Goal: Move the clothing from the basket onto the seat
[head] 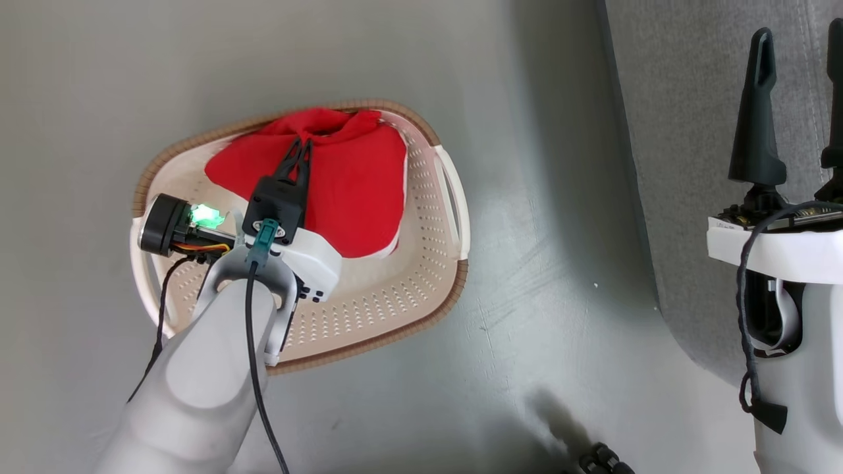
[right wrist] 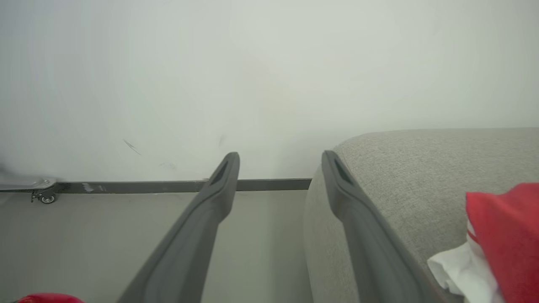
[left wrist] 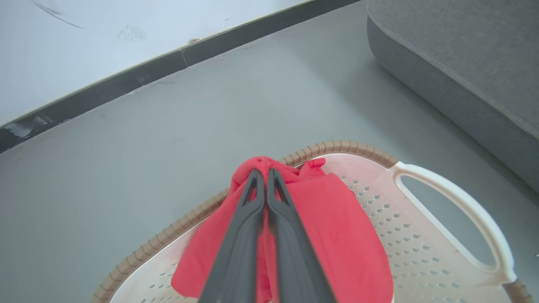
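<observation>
In the cream basket (head: 395,296) on the floor lies red clothing (head: 355,191), bunched upward at its far end. My left gripper (head: 303,146) is shut on that bunched fabric. The left wrist view has the dark fingers (left wrist: 290,235) pressed together, with a fold of the red clothing (left wrist: 337,227) pinched at their tips above the basket (left wrist: 454,202). My right gripper (head: 799,39) stands open over the grey seat (head: 685,131), with nothing between its fingers. In the right wrist view the right gripper (right wrist: 281,162) is spread wide beside the seat (right wrist: 412,176), where a red and white garment (right wrist: 505,235) lies.
Grey floor surrounds the basket, with the seat's rounded edge (left wrist: 454,92) to its right. A white wall with a dark baseboard (left wrist: 139,78) runs behind. A small caster wheel (right wrist: 44,195) stands by the wall. A black object (head: 602,457) sits at the lower edge.
</observation>
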Robot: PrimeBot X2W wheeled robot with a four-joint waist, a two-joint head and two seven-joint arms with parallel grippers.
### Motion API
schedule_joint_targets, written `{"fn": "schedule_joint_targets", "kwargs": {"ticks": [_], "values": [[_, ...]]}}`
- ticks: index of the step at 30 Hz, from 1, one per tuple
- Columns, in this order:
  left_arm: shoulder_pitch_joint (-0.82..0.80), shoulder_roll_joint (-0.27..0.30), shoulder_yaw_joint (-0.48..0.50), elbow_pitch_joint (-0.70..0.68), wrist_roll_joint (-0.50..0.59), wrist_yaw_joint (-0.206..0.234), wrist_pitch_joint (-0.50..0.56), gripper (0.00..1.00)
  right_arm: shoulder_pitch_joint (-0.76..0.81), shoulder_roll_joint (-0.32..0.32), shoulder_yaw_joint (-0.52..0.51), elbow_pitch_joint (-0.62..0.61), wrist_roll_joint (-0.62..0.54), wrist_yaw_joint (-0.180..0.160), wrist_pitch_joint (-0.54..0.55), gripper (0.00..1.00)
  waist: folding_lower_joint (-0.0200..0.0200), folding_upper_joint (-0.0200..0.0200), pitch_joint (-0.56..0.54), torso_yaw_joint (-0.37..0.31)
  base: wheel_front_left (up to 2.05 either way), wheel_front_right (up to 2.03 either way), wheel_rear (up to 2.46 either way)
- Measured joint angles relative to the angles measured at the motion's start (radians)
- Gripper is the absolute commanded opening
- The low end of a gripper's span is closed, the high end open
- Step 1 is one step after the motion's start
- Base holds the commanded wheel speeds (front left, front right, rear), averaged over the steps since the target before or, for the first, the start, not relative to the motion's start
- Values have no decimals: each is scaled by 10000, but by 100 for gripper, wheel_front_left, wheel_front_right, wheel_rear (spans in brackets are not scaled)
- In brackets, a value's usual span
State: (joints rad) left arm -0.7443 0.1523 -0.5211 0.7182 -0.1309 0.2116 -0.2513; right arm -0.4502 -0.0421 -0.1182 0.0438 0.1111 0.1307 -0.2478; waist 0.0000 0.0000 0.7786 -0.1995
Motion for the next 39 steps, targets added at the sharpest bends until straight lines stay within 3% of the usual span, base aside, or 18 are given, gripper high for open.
{"fn": "schedule_joint_targets", "kwargs": {"ticks": [20,39], "values": [[1250,288,462,-2947,-8,437,-6,0,185,-27,437,433,-581,0,-2,100,0,0,-1458,572,0,0,0],[1547,911,472,-4840,125,240,-13,0,591,-533,1237,1124,-780,0,-13,100,0,0,-3323,996,0,0,0]]}}
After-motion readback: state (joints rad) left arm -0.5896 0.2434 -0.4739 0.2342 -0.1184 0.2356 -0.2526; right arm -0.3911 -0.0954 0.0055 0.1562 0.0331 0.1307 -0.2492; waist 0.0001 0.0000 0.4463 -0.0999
